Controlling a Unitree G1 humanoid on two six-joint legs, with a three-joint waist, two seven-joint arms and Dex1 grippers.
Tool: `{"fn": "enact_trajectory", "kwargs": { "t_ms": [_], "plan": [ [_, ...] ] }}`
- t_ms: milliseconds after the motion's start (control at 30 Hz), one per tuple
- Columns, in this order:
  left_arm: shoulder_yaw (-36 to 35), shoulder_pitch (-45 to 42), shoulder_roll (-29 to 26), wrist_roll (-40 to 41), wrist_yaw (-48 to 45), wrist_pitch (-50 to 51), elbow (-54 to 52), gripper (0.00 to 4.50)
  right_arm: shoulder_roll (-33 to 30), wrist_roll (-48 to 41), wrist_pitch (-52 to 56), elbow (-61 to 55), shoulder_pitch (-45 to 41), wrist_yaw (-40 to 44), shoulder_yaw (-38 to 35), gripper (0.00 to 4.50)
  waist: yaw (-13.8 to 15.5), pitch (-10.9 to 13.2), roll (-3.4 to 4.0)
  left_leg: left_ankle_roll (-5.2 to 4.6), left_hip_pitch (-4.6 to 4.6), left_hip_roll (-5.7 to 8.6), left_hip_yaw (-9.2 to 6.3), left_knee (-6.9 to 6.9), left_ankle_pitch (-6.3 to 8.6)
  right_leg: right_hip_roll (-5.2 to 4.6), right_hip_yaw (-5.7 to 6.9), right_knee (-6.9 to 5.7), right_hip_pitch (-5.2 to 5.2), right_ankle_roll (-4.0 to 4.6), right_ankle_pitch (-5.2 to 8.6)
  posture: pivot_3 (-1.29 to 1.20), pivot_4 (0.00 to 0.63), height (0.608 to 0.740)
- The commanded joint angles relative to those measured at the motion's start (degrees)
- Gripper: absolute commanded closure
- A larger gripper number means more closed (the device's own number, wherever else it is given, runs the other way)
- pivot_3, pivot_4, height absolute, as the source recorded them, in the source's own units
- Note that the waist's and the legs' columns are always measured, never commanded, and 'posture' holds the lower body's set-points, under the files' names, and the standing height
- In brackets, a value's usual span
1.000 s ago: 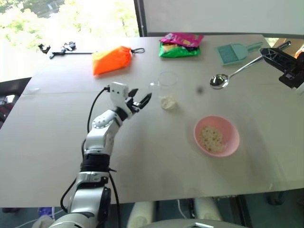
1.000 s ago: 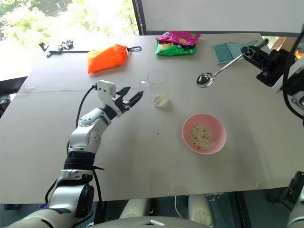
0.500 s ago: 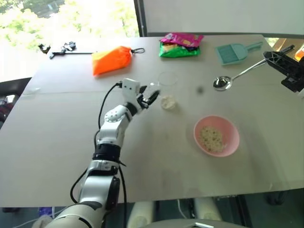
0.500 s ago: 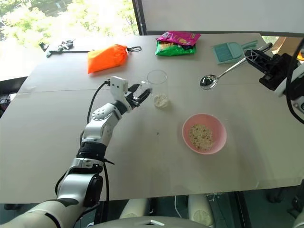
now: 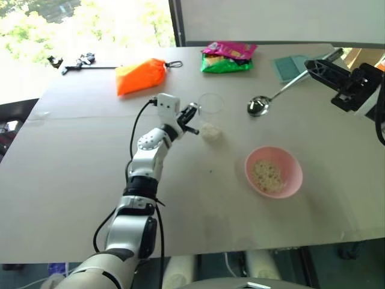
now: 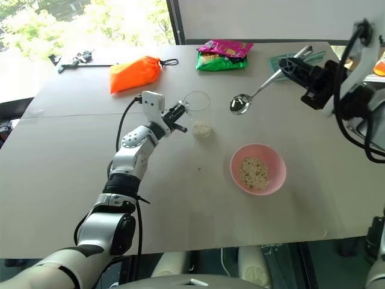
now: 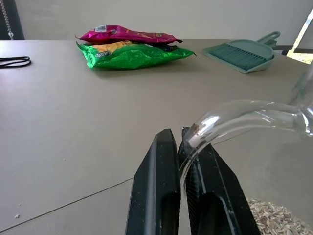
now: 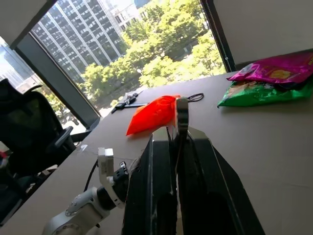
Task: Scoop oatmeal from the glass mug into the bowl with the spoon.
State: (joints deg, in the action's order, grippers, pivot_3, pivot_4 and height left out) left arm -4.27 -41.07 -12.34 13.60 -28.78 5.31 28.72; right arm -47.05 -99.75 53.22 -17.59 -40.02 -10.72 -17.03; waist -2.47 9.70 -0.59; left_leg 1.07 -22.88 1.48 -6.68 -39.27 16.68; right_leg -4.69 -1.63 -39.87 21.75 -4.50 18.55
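Observation:
The clear glass mug (image 5: 210, 113) stands mid-table with pale oatmeal (image 5: 210, 130) at its bottom. My left gripper (image 5: 191, 114) is shut on the mug's thin handle (image 7: 234, 116), which runs out from between the black fingers (image 7: 156, 186). The silver spoon (image 5: 257, 106) hangs in the air to the right of the mug, head low, with its long handle clamped in my shut right gripper (image 5: 311, 65). In the right wrist view the spoon's handle (image 8: 182, 111) sticks up between the fingers. The pink bowl (image 5: 292, 180) sits nearer, below the spoon, with oat flakes (image 5: 266, 173) inside.
An orange pouch (image 5: 141, 75) lies at the back left. Green and pink snack packets (image 5: 227, 58) lie at the back middle, and a teal dustpan (image 5: 290, 64) is behind the right gripper. A black tool (image 5: 75, 62) lies far left by the window.
My left gripper moved forward to the mug's handle and shut on it. My right gripper carried the spoon leftward, closer to the mug.

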Motion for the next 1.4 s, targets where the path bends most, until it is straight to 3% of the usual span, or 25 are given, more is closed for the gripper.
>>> {"fn": "enact_trajectory", "kwargs": {
  "t_ms": [33,467,633,867,1000,1100,1400],
  "plan": [
    [1.2,-2.9,0.6,-0.6,0.2,-1.0,-5.9,4.46,1.1,0.5,-2.4,-0.8,-5.8,-0.5,1.7,4.50,0.1,0.0,0.00,0.00,-0.01,0.00,-0.02,0.00,0.00,0.00,0.01,0.01,0.01,0.00,0.00,0.00,0.150,0.740],
    [4.4,-3.0,3.4,-0.7,-1.5,-2.2,-14.8,4.46,2.0,13.8,-0.8,1.2,-10.2,5.0,6.6,4.50,0.1,0.0,0.00,0.01,-0.12,0.09,-0.21,0.05,0.00,-0.11,0.15,0.08,0.03,0.00,0.00,0.00,0.150,0.740],
    [6.4,-3.0,3.9,-2.5,-1.7,-3.9,-15.3,4.46,0.6,28.2,-1.8,-3.0,-8.9,10.6,11.9,4.50,0.1,0.0,0.00,0.01,-0.11,0.10,-0.19,0.05,0.00,-0.11,0.16,0.08,0.03,0.00,0.00,0.00,0.150,0.740],
    [7.5,-3.4,5.2,-3.8,-0.9,-4.2,-14.0,4.46,-2.2,56.7,-8.8,-9.6,-5.8,21.3,27.4,4.50,0.1,0.0,0.00,0.01,-0.11,0.14,-0.19,0.03,0.00,-0.12,0.17,0.08,0.05,-0.01,0.01,0.00,0.150,0.740],
    [7.8,-2.9,5.7,-4.4,-0.9,-4.6,-13.6,4.46,-1.1,63.5,-10.8,-9.8,-3.9,24.8,28.7,4.50,0.1,0.0,0.00,0.01,-0.12,0.17,-0.21,0.03,-0.01,-0.14,0.18,0.08,0.06,-0.02,0.01,0.00,0.150,0.740],
    [8.1,-2.3,5.9,-4.8,-1.1,-4.7,-13.7,4.46,0.3,64.1,-9.3,-10.2,-2.7,27.2,28.1,4.50,0.1,0.0,0.00,0.01,-0.12,0.17,-0.24,0.03,-0.01,-0.16,0.18,0.08,0.06,-0.01,0.01,0.00,0.150,0.740],
    [10.4,-2.3,5.8,-8.5,-0.9,-6.8,-11.7,4.46,9.8,48.0,7.2,-8.1,-2.8,24.4,14.1,4.50,0.2,0.0,0.00,0.02,-0.09,0.21,-0.42,0.03,-0.01,-0.21,0.18,0.05,0.05,-0.01,0.01,0.00,0.150,0.740]
  ]
}}
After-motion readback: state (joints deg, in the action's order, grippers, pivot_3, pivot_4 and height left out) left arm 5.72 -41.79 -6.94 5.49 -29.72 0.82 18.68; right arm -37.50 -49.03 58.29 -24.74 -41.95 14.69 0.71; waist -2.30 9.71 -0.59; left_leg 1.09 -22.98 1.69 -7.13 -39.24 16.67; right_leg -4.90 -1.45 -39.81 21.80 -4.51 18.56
